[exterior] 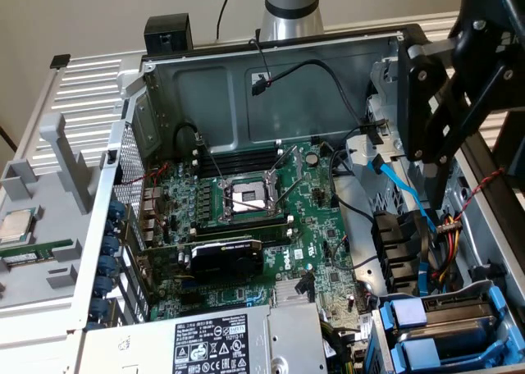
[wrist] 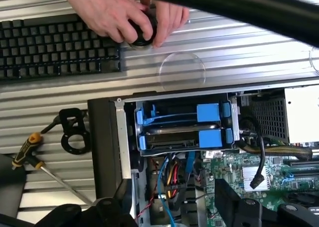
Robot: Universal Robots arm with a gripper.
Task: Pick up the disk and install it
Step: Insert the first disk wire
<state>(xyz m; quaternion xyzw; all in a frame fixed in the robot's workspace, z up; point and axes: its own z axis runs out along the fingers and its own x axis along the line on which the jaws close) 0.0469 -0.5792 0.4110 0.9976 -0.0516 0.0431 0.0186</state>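
Two blue carriers (wrist: pixel 179 126) lie stacked in the drive cage (wrist: pixel 124 137) at the corner of the open computer case. Grey drive metal shows between their rails (exterior: pixel 463 312). Which of the two is the task's disk I cannot tell. My gripper (wrist: pixel 179 212) hangs open above the bundle of coloured cables next to the cage, its black fingers (wrist: pixel 244 209) wide apart with nothing between them. In the exterior view the gripper (exterior: pixel 443 128) is the big black linkage over the case's right side, above and behind the cage.
A person's hand (wrist: pixel 119 15) rests on a black round object beside a keyboard (wrist: pixel 55 48). A screwdriver (wrist: pixel 27 151) and a black ring part (wrist: pixel 75 135) lie outside the case. Motherboard (exterior: pixel 246 218), power-supply box (exterior: pixel 213 341), loose CPU chip (exterior: pixel 16 225).
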